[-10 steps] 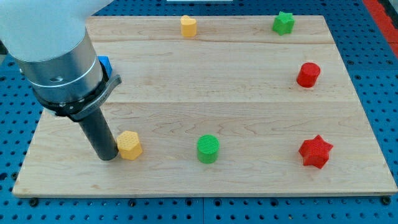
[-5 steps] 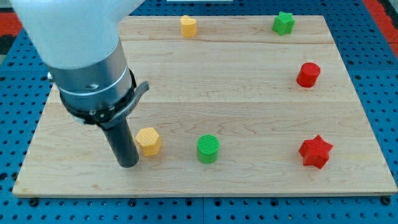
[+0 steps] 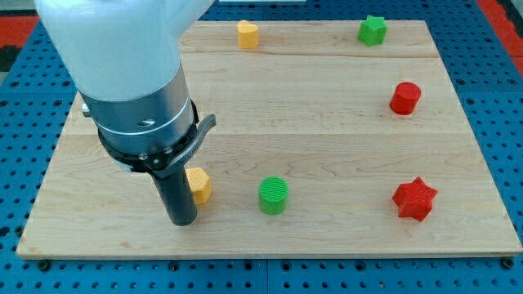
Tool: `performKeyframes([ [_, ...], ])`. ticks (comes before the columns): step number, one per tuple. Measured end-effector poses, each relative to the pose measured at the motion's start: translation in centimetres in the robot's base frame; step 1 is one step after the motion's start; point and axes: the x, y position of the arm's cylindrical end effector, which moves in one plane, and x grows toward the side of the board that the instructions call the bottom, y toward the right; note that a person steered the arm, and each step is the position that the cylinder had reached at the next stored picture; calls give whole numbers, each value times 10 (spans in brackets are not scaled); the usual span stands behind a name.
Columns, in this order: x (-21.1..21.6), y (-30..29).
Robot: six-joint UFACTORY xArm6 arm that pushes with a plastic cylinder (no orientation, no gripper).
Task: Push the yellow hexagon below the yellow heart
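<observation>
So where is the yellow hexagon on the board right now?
The yellow hexagon sits in the lower-left part of the view, pressed against the right side of my tip, with the green cylinder further to its right.

1. No text, label, brand, number or sign can be read anywhere in the camera view
2. The blocks, the wooden board and the arm above my tip [image 3: 182,220] carry no writing that shows
</observation>
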Motion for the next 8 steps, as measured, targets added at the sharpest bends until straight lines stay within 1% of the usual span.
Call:
performKeyframes([
  [1,-3,2],
  [3,-72,16],
  [4,-100,18],
  [6,-136,40],
  [8,-187,42],
])
